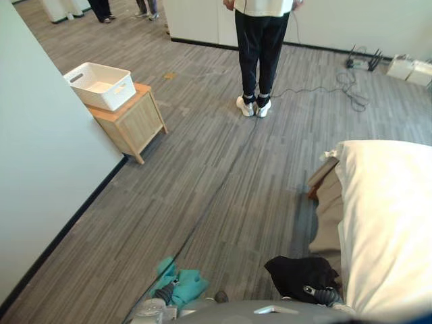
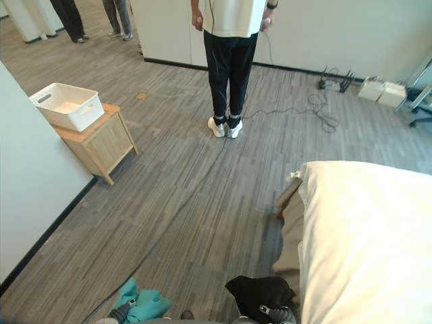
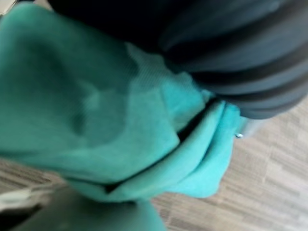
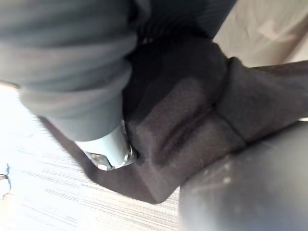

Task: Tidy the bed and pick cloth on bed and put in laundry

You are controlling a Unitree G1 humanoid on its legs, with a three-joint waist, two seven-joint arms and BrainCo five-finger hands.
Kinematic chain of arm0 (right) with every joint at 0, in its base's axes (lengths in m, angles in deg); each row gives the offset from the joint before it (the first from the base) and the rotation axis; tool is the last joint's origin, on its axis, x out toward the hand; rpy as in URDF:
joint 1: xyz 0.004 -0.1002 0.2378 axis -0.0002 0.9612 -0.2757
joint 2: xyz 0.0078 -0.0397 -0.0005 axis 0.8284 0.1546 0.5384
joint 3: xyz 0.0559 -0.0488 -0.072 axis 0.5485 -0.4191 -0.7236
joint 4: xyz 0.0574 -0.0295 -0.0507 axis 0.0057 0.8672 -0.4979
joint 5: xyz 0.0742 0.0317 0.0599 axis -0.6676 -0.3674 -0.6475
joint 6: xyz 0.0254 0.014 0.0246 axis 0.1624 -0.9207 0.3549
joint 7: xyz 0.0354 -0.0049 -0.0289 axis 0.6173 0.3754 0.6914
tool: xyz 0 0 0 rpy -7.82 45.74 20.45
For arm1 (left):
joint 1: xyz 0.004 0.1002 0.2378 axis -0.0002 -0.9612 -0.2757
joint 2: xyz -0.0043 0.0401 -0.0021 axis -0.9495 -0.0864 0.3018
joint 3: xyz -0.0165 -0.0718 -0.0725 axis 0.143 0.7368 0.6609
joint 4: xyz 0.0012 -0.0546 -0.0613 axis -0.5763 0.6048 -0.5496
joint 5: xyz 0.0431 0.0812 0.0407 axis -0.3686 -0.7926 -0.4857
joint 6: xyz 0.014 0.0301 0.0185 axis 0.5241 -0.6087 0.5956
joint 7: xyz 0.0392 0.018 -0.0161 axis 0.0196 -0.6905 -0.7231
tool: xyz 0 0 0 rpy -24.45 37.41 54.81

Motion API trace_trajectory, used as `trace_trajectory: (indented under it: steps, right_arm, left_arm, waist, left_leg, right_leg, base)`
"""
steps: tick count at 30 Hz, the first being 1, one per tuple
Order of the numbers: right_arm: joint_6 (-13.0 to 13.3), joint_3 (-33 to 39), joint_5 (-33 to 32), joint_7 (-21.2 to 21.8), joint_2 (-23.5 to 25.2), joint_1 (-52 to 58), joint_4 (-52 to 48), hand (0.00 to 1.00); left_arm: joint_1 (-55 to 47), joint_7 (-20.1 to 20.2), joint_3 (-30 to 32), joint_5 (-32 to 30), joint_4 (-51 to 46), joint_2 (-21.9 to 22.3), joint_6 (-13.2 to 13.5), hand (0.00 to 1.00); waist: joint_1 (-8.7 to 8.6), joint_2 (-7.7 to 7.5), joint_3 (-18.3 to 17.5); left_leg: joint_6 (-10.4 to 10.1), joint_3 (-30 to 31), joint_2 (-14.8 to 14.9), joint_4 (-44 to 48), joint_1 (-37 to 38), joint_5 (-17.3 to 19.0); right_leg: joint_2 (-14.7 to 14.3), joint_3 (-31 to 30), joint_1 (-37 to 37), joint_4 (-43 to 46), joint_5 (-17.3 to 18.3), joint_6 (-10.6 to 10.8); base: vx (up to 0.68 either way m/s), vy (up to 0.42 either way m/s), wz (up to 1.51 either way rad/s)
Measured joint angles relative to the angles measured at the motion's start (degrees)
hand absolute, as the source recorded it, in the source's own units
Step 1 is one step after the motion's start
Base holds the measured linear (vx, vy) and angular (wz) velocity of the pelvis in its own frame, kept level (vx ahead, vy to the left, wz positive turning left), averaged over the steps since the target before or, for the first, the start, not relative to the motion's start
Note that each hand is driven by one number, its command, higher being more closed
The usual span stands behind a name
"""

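Low at my left side my left hand (image 1: pixel 164 293) is shut on a bunched teal cloth (image 1: pixel 187 283), held above the floor. The left wrist view shows the teal cloth (image 3: pixel 120 120) folded against the hand's dark cover. My right hand (image 1: pixel 324 295) is shut on a black cloth (image 1: pixel 297 273), close beside the bed's near corner. In the right wrist view the black cloth (image 4: pixel 183 120) wraps round a silver finger (image 4: pixel 110 149). The white laundry basket (image 1: pixel 111 94) stands far ahead to the left on a small wooden side table (image 1: pixel 135 125).
The bed (image 1: pixel 385 216) with its white cover and beige sheet fills the right side. A light wall (image 1: pixel 40 148) runs along the left. A person (image 1: pixel 260 47) stands ahead on the grey striped floor, with cables (image 1: pixel 351 84) and white boxes (image 1: pixel 408 67) behind.
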State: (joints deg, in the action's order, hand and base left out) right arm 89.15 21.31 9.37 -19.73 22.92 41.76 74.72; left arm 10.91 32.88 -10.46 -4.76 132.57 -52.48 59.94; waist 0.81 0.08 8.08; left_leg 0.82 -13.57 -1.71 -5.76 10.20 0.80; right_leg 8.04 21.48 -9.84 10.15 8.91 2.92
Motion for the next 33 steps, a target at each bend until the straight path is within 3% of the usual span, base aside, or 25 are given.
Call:
trace_trajectory:
  steps: [4, 5, 11, 14, 17, 20, 22, 24, 28, 30, 33]
  right_arm:
    - [-0.5, -1.2, 0.6, 1.3, 0.4, -0.1, -0.9, 1.00]
    - [-1.4, -1.3, 2.9, 2.8, 1.4, -0.6, -1.4, 1.00]
    - [-1.4, -1.1, 2.7, 2.8, 1.5, 0.0, -1.4, 1.00]
    - [-1.1, -1.1, 0.3, 2.8, 1.8, 0.3, -1.4, 1.00]
    - [1.1, -1.1, -3.1, 2.8, 2.1, 1.2, -1.6, 1.00]
    - [3.4, -1.6, -6.4, 2.3, 2.0, 1.7, -2.3, 1.00]
    - [6.3, -4.1, -9.2, 1.2, 2.5, 1.8, -5.2, 1.00]
    - [7.7, -5.5, -11.4, 0.8, 2.6, 1.6, -7.3, 1.00]
    - [9.3, -5.9, -14.3, 0.0, 2.6, -0.3, -8.9, 1.00]
    - [10.7, -6.4, -15.3, 0.1, 2.6, -0.7, -10.2, 1.00]
    - [12.2, -8.9, -15.6, 0.4, 2.7, 0.9, -13.4, 1.00]
  left_arm:
    - [-1.0, 0.7, 0.6, 0.0, -1.9, -0.1, 0.0, 1.00]
    - [-2.6, 2.7, 3.1, 0.1, -1.8, -0.2, -0.4, 1.00]
    - [-2.6, 2.9, 3.8, 0.9, -1.8, 0.0, -0.4, 1.00]
    - [-3.3, 3.0, 4.9, 5.5, -1.6, 0.1, -0.3, 1.00]
    - [-3.0, 3.5, 5.0, 12.1, -1.1, 0.1, 0.5, 1.00]
    - [-2.4, 5.4, 3.3, 20.3, -1.8, 0.4, 2.7, 1.00]
    - [-2.0, 7.4, -0.8, 27.6, -4.8, 0.2, 5.6, 1.00]
    - [-0.8, 8.6, -3.9, 29.9, -7.5, 0.8, 6.7, 1.00]
    - [-0.5, 9.2, -7.5, 30.0, -11.1, 1.6, 10.6, 1.00]
    - [-1.2, 6.5, -8.9, 26.3, -12.0, 1.7, 14.5, 1.00]
    - [-4.2, 4.1, -10.9, 26.0, -14.6, 1.8, 19.9, 1.00]
  waist:
    - [0.21, -0.95, -0.3]
    - [-0.08, -1.19, -2.9]
    - [-0.33, -1.38, -2.9]
    - [-0.56, -1.58, -2.8]
    - [-1.34, -1.61, -2.7]
    - [-1.40, -1.57, -2.7]
    - [-1.82, -1.55, -2.7]
    - [-1.90, -1.54, -2.7]
    - [-1.38, -1.54, -2.7]
    - [-1.52, -1.17, -2.5]
    - [-1.27, -1.21, -2.5]
  left_leg:
    - [0.0, -0.1, 0.1, 0.1, 0.6, -0.1]
    - [0.4, 0.4, -0.2, -0.2, -1.2, -2.2]
    - [0.1, -1.3, 0.2, -0.2, -1.2, -2.0]
    - [-0.1, -2.7, 0.8, -0.3, -1.2, -1.8]
    - [-0.1, -3.1, 1.0, -0.3, -1.2, -1.8]
    - [-0.2, -3.1, 1.2, -0.3, -1.5, -1.9]
    - [-0.4, -1.2, 0.9, -0.3, -2.4, -2.4]
    - [-0.4, 0.4, 0.7, -0.3, -3.1, -2.9]
    - [-0.2, 1.8, 0.6, -0.3, -3.2, -3.4]
    - [-0.2, 1.8, 0.7, -0.3, -3.3, -3.4]
    - [-0.9, 1.4, 1.0, 0.2, -3.9, -2.6]
  right_leg:
    - [-0.4, 0.1, -1.2, -1.5, 0.0, 0.0]
    - [-1.3, 1.4, -1.5, -6.0, -1.4, 0.0]
    - [-1.5, 0.3, -1.0, -6.3, -1.5, -0.2]
    - [-2.0, -0.5, -0.6, -6.3, -1.8, -0.7]
    - [-2.3, -0.6, -0.7, -6.4, -1.8, -0.7]
    - [-2.4, -0.5, -0.7, -6.4, -1.8, -0.8]
    - [-2.3, 0.7, -0.5, -6.1, -1.5, -1.1]
    - [-2.1, 2.4, -0.5, -6.1, -1.4, -1.1]
    - [-2.1, 3.8, -0.8, -6.0, -1.3, -1.2]
    - [-2.2, 3.7, -0.7, -6.0, -1.2, -1.3]
    - [-2.4, 2.8, 0.0, -5.7, -0.8, -1.4]
  base:
    - [0.07, -0.071, 0.00]
    - [0.00, 0.000, 0.00]
    - [0.00, 0.000, -0.09]
    - [-0.01, -0.029, -0.29]
    - [0.00, -0.043, -0.04]
    - [-0.01, -0.020, 0.03]
    - [-0.04, -0.033, 0.31]
    - [-0.03, -0.029, 0.52]
    - [-0.01, -0.019, 0.21]
    - [0.00, 0.000, 0.00]
    - [-0.01, -0.017, -0.06]
